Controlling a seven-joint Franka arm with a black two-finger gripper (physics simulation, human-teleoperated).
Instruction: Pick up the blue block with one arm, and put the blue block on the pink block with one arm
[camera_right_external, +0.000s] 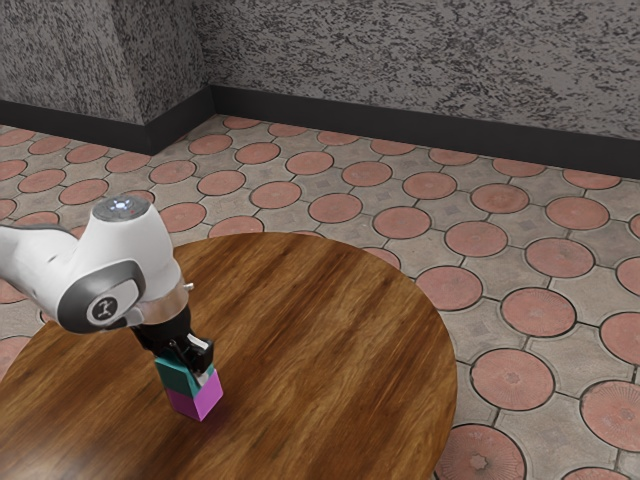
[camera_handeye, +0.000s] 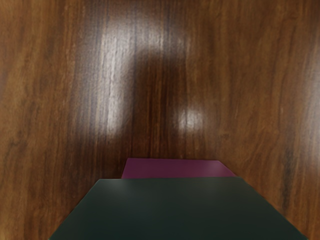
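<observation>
The blue block (camera_right_external: 173, 377), teal in shade, rests on top of the pink block (camera_right_external: 199, 399) near the front of the round wooden table (camera_right_external: 320, 330). My gripper (camera_right_external: 190, 362) comes straight down on the blue block, and its black fingers (camera_right_external: 200, 358) hold the block from two sides. In the wrist view the blue block's dark top (camera_handeye: 175, 210) lies right under the hand, and a strip of the pink block (camera_handeye: 175, 168) shows just beyond it.
The table edge curves round at the exterior view's right, with tiled floor (camera_right_external: 500, 250) beyond it. Speckled grey walls (camera_right_external: 400, 50) stand at the back. The white arm (camera_right_external: 95, 265) comes in from the exterior view's left.
</observation>
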